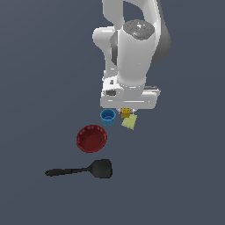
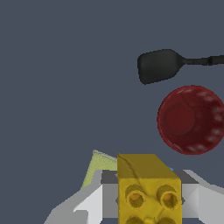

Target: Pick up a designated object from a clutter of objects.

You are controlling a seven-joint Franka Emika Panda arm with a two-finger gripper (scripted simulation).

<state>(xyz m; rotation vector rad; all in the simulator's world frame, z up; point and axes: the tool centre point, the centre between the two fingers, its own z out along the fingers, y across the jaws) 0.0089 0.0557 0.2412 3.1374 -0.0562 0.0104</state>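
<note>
Your pincer (image 1: 126, 110) hangs low under the white arm (image 1: 132, 52), and the tiny yellow-orange block (image 1: 125, 112) sits right at its tips, partly hidden by the hand in the exterior view. In the wrist view that block (image 2: 148, 188) fills the near foreground, studs facing the camera, with a grey finger (image 2: 94, 203) on one side of it and another on the opposite side; the jaws look pressed against its two flanks, so you appear to be pinching the block. Whether it rests on the floor or is lifted off it, you cannot tell from these views. Just beside the pincer, on the exterior view's left, stands the small blue cup (image 1: 107, 116), upright and close to the block. The pale yellow-green flat square (image 1: 129, 122) lies just under and a little in front of the pincer; in the wrist view one corner of it (image 2: 98, 168) peeks out behind the block. Farther out from the pincer sits the red bowl (image 1: 91, 139), apart from the cup, and beyond that, well apart, lies the black spatula (image 1: 83, 169), flat on the floor.
</note>
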